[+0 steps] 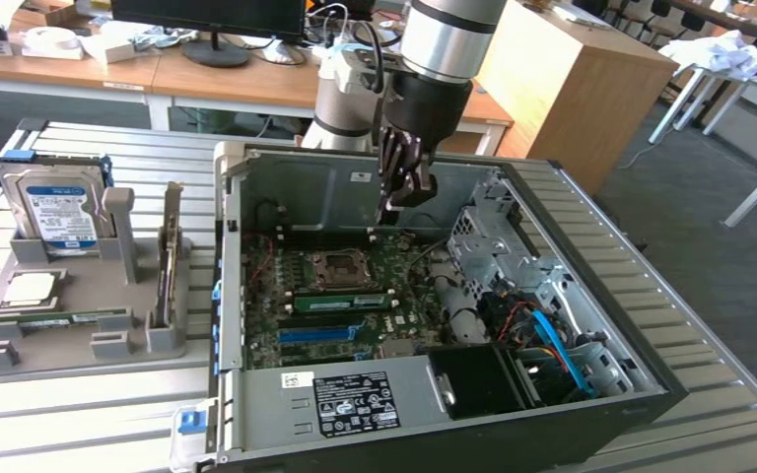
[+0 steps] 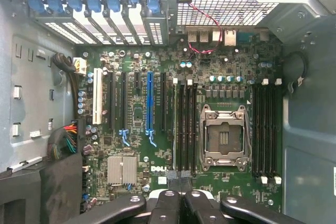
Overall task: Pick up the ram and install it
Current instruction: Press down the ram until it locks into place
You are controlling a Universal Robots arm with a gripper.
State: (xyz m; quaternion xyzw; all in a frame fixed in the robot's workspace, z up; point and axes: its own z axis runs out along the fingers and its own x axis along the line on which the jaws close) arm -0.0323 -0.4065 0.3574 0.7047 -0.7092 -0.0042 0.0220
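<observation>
Gripper [image 1: 398, 202] closed, empty, hovering over open case [image 1: 229, 296]. Ram [image 1: 339, 301] apparently seated in motherboard slot beside CPU socket [image 1: 339, 264]. Light, stiff, fragile: grip long top edge, avoid chips.

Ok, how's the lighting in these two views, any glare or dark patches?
Exterior view: bright daylight, glare on the slatted table, deep shadow in the near corner of the computer case. Wrist view: motherboard evenly lit, the case's rim washed out white, the cable bundle beside it dark.
</observation>
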